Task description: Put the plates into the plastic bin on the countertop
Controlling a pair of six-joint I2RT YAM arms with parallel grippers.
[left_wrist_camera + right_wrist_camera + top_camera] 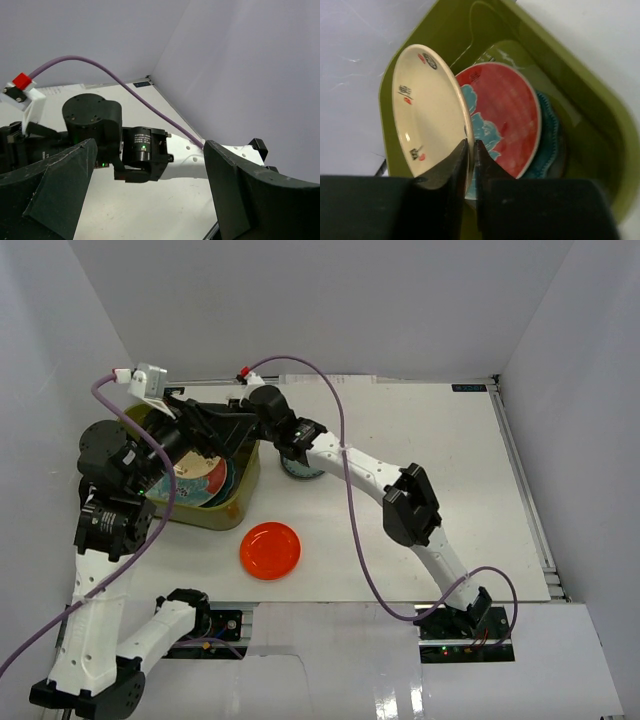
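Listener: Progress on the plates, as far as the views show?

Describer: Partway. The olive plastic bin (215, 515) sits at 9 o'clock on the white surface (440, 490). The right wrist view shows three plates inside it, overlapping one behind the other. They are a cream plate (427, 110), a red-teal plate (505, 120) and a teal scalloped plate (549, 145). The right tool (470, 146) is clamped on the cream plate's rim, so that one is not yet let go. Whether more plates lie deeper cannot be told.

Listener: What remains outside?

Describer: An orange-red plate (271, 550) lies flat off the bin's 5 o'clock corner, apart from it. A small patterned plate (300, 470) sits just beside the bin's 3 o'clock wall, mostly hidden under the right arm (370, 480).

Listener: Room to move?

Describer: It looks tight at the bin. The cream plate's far edge is close to the bin wall. The left tool (150, 144) gapes with nothing between its fingers. It is raised over the bin's 1 o'clock corner, near the right arm's wrist, so crowding seems likely there. From 1 to 2 o'clock the surface shows bare white out to the enclosing walls (580, 390).
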